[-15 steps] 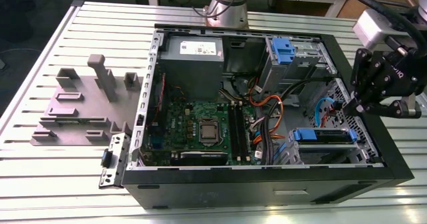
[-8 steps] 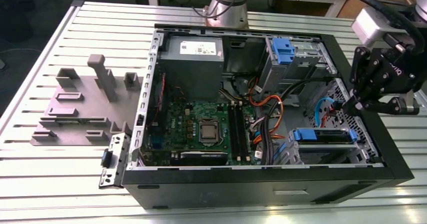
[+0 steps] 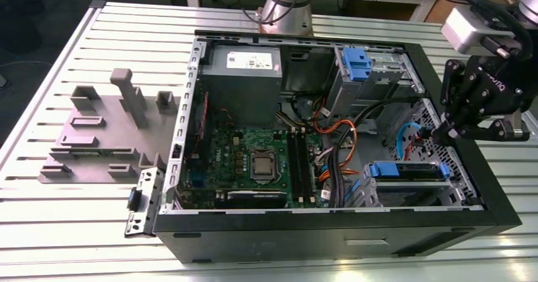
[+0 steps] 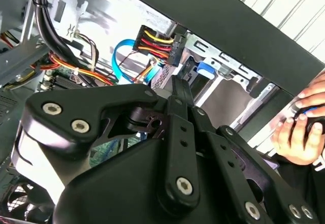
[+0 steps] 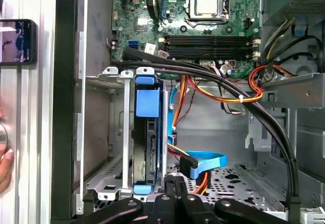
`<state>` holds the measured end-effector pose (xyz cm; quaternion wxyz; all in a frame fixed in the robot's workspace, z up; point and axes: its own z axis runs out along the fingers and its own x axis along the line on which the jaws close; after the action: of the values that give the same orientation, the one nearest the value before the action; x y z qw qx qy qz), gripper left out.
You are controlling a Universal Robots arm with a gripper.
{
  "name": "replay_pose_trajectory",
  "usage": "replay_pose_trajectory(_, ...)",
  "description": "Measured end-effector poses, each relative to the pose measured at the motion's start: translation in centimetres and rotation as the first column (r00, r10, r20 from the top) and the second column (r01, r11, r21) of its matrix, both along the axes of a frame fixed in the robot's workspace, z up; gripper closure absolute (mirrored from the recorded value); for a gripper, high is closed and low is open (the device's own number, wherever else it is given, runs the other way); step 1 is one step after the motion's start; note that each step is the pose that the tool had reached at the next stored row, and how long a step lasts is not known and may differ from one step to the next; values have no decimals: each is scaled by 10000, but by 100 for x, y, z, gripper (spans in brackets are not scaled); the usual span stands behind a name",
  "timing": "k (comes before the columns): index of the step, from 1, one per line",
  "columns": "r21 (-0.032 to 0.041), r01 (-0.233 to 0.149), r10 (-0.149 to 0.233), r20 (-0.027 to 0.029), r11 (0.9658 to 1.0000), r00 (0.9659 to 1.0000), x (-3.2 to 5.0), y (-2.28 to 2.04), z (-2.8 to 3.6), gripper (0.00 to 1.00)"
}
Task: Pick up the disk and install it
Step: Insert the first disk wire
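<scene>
The disk (image 3: 407,169), with its blue side rails, sits in the drive cage (image 3: 376,194) at the front corner of the open computer case, on the exterior view's right. In the first wrist view the disk (image 5: 147,132) stands edge-on between the cage's metal walls. My black gripper (image 3: 434,133) hangs over the case's side wall, a little beyond the disk and apart from it. Its fingers (image 5: 175,184) are pressed together with nothing between them, and the second wrist view also shows the gripper (image 4: 179,88) shut.
A blue data cable (image 5: 204,161) and bundled power wires (image 5: 223,94) run close by the cage. A bare blue clip (image 3: 356,64) sits in the upper bay. A grey fixture (image 3: 101,131) stands on the slatted table. A person's hand (image 4: 303,128) rests outside the case, beside a phone (image 5: 18,41).
</scene>
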<state>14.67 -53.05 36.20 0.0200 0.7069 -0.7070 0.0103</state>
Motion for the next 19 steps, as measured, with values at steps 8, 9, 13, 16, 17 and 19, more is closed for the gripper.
replay_pose_trajectory(8,-3,-449,449,0,9990,9990,10,5,0,89)
replay_pose_trajectory(9,-7,-457,457,0,9990,9990,16,10,0,89)
replay_pose_trajectory(13,-31,-466,466,0,9989,9989,38,35,0,76)
replay_pose_trajectory(16,-45,-479,479,-1,9988,9988,52,53,-1,75)
replay_pose_trajectory(17,-49,-494,494,-2,9988,9988,53,57,-1,69)
replay_pose_trajectory(19,-52,-542,542,-2,9985,9985,56,65,-4,63)
